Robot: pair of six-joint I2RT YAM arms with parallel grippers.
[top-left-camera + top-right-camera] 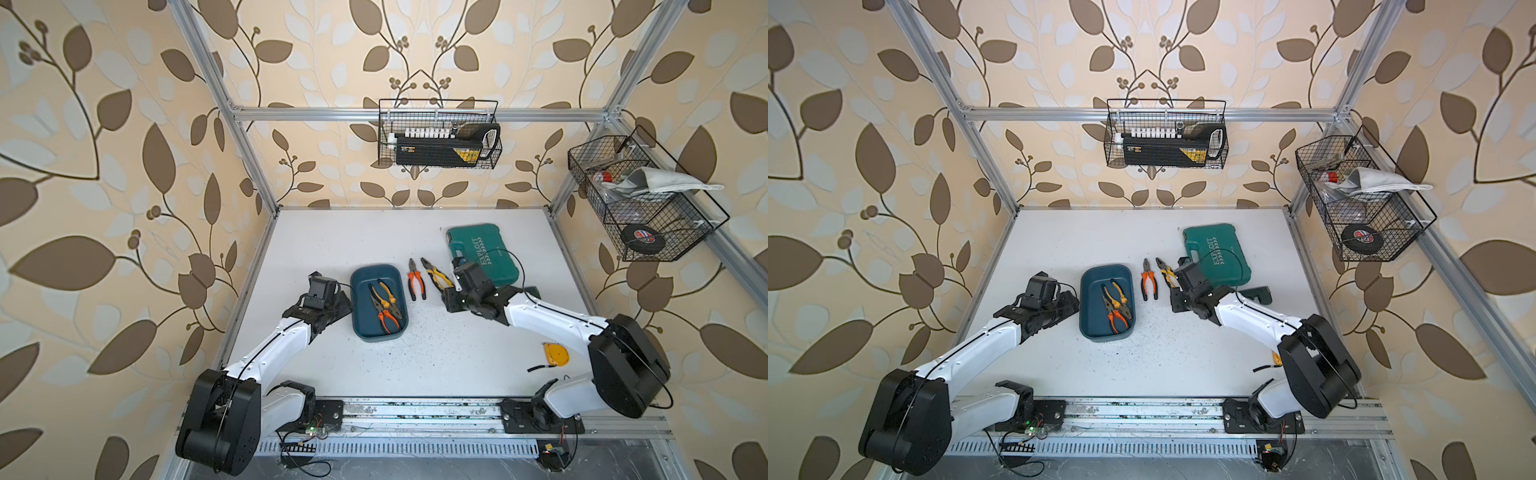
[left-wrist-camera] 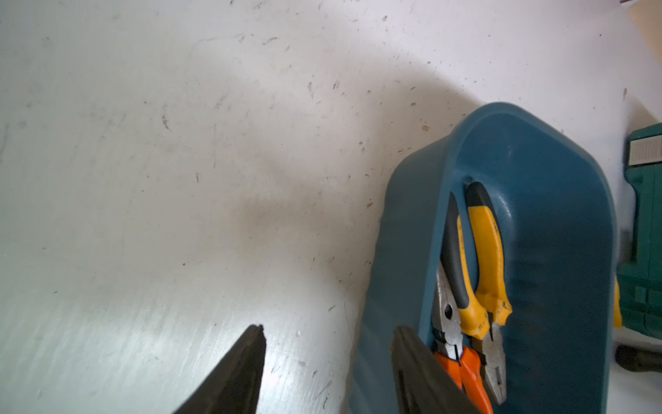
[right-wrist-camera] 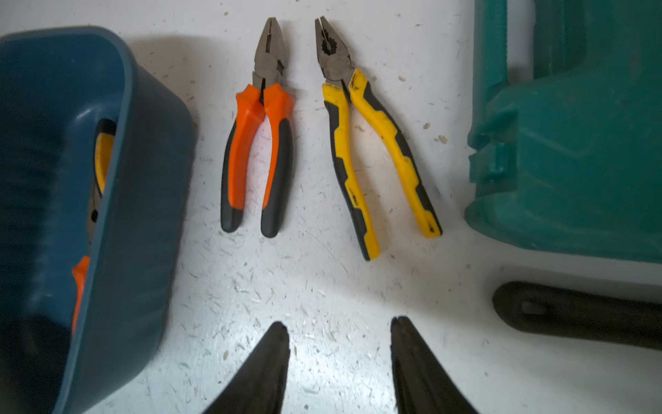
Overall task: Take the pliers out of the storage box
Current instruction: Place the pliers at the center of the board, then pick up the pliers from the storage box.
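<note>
The dark blue-teal storage box (image 1: pixel 376 272) (image 1: pixel 1105 274) sits left of the table's centre. Inside it lie yellow-handled pliers (image 1: pixel 384 296) (image 2: pixel 483 251) and orange-handled pliers (image 1: pixel 388 323) (image 2: pixel 465 369), crossing each other. Two more pliers lie on the table to the box's right: an orange-handled pair (image 1: pixel 417 280) (image 3: pixel 258 143) and a yellow-handled pair (image 1: pixel 434 275) (image 3: pixel 376 154). My left gripper (image 1: pixel 345 304) (image 2: pixel 331 328) is open at the box's left wall, one finger over the rim, holding nothing. My right gripper (image 1: pixel 448 300) (image 3: pixel 338 322) hangs open and empty just short of the two table pliers' handles.
A green EXPLOIT case (image 1: pixel 484 253) lies right of the table pliers, a dark handle-like piece (image 3: pixel 573 315) beside it. A yellow tape measure (image 1: pixel 555 355) sits near the right arm's base. Black wire baskets (image 1: pixel 438 133) (image 1: pixel 640 199) hang on the back and right frame rails.
</note>
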